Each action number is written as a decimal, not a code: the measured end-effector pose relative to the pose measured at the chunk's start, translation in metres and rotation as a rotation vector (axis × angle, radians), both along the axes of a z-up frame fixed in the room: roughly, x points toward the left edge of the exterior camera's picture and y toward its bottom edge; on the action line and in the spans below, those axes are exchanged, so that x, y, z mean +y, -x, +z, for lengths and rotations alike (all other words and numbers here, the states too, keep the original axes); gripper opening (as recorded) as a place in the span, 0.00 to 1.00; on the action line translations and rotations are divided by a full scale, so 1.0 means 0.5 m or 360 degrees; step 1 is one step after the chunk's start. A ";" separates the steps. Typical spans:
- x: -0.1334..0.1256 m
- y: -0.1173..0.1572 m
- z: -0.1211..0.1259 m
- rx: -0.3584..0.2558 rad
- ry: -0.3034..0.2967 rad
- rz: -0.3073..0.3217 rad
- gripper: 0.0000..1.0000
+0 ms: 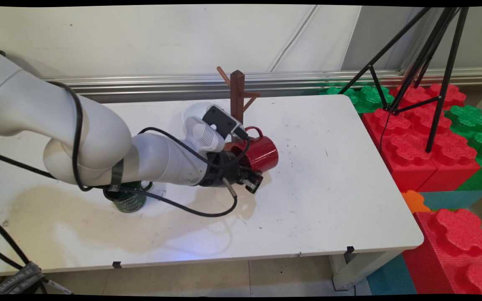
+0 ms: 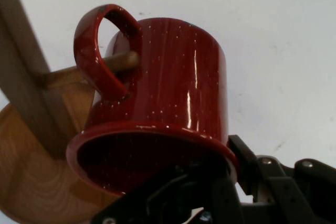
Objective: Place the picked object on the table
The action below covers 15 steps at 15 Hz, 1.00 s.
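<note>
I observe the gripper [image 1: 252, 177] clamped on the red mug's [image 1: 262, 154] rim, one finger apparently inside. Mug handle [image 2: 97, 51] sits over a peg [image 2: 119, 61] of the wooden mug tree [image 1: 237, 98], mid-table, far side.

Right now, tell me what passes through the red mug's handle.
A wooden peg of the mug tree passes through the red mug's handle. The claw grips its rim; one finger is hidden inside.

White-speckled red mug [image 2: 173, 82], brown wooden rack [image 1: 237, 97], dark green mug [image 1: 130, 201]
</note>
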<state>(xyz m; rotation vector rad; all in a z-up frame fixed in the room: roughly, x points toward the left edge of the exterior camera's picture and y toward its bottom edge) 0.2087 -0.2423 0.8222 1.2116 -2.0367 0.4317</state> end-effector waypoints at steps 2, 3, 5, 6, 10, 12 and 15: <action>0.008 0.003 0.004 0.0001 0.0008 -0.0032 0.00; 0.012 0.005 0.007 0.0002 0.0012 -0.0052 0.00; 0.022 0.009 0.012 0.0001 0.0019 -0.0098 0.00; 0.026 0.011 0.014 0.0000 0.0020 -0.0122 0.00; 0.052 0.017 0.024 -0.0032 0.0000 -0.0257 0.00; 0.062 0.018 0.031 -0.0054 -0.0020 -0.0316 0.00; 0.080 0.012 0.051 -0.0112 -0.0045 -0.0405 0.00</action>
